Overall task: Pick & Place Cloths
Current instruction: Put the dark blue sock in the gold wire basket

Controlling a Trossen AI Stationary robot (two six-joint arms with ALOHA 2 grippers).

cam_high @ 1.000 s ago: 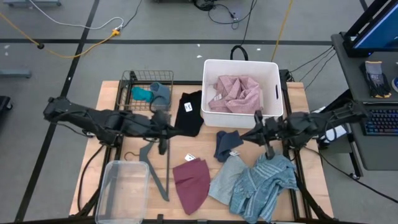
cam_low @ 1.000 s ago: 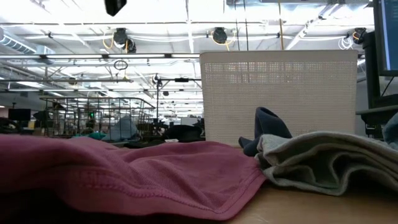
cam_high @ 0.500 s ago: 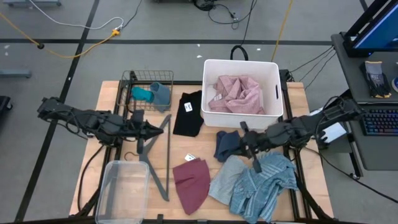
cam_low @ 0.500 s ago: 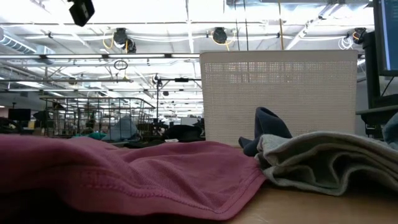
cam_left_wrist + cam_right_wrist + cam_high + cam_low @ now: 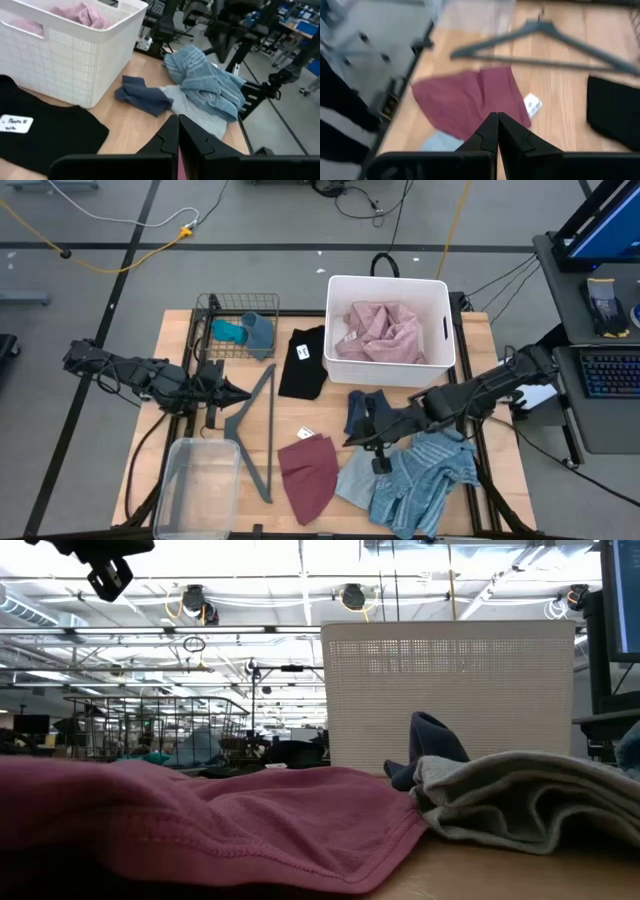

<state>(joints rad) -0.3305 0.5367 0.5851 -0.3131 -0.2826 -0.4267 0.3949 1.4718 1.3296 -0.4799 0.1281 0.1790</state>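
Rumpled pink cloth (image 5: 380, 330) (soft folds) fills ribbed white basket (image 5: 336, 322).

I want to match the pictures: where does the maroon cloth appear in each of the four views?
High view: maroon cloth lies at the table's front, centre, below the black cloth.
Low view: it fills the foreground on the left.
Left wrist view: just a sliver at the bottom centre, behind the shut fingertips.
Right wrist view: middle of the picture, beyond the shut right pincer.
Shared landmark: the grey hanger, beside it in the high and right wrist views.
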